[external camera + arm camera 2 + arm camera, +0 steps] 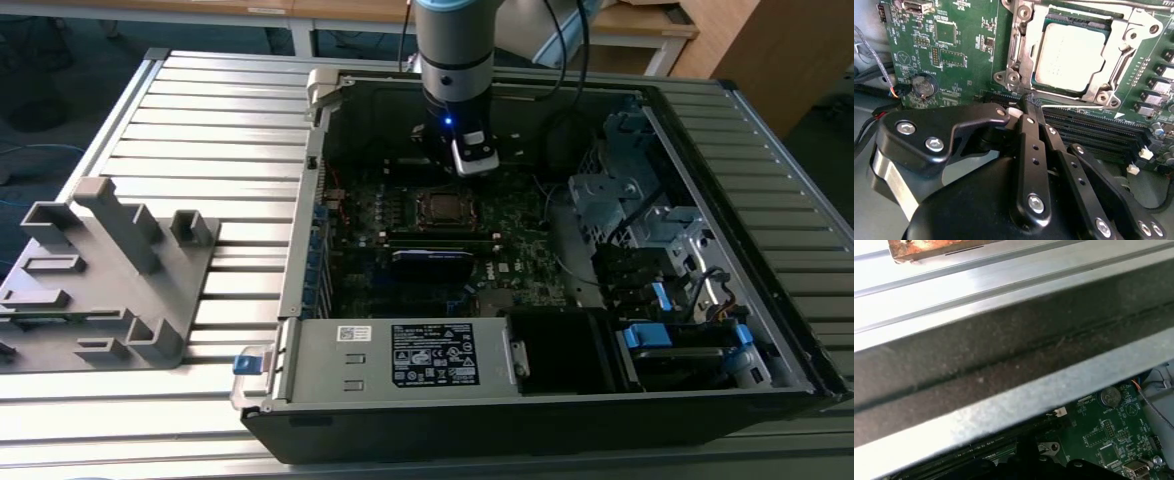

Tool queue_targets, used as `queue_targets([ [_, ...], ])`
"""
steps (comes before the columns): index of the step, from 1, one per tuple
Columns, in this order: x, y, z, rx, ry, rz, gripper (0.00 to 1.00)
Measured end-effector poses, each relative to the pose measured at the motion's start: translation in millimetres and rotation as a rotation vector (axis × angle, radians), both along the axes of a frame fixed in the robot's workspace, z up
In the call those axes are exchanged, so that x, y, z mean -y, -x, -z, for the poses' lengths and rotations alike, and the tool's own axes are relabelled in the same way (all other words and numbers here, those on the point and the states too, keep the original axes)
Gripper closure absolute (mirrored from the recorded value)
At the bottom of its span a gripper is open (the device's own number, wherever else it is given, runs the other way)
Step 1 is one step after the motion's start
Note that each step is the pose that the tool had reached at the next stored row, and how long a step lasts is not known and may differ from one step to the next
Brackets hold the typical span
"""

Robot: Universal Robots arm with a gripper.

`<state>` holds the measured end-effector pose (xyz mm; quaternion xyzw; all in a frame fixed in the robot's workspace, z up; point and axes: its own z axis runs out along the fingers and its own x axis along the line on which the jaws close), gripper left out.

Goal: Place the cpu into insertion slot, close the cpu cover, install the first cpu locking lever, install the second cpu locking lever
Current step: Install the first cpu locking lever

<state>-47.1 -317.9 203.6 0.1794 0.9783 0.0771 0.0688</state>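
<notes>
I've got the black gripper (1026,102) poised over the green motherboard (954,45), jaws drawn together, nothing between them. The square grey-faced cpu (1070,56) sits in the silver-rimmed insertion slot (439,205), and the thin silver cpu cover (1021,50) lies flat around it, just beyond the fingertips.

The cpu (1070,55) sits in the insertion slot (1056,21), under the cpu cover (1024,60).

The gripper (1026,102) hides part of the memory slots (1094,132). The cover (1021,55) is cut off at the edge. Its levers are plain to see.
</notes>
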Motion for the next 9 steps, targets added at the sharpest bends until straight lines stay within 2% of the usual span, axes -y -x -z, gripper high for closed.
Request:
queue_targets([
  [3,-0.5,0.0,-1.0,0.0002,-0.0024,0.003,0.89],
  [8,-1.8,0.8,-1.0,0.0001,-0.0162,0.007,0.89],
  [9,-1.8,0.8,-1.0,0.0002,-0.0168,0.008,0.89],
])
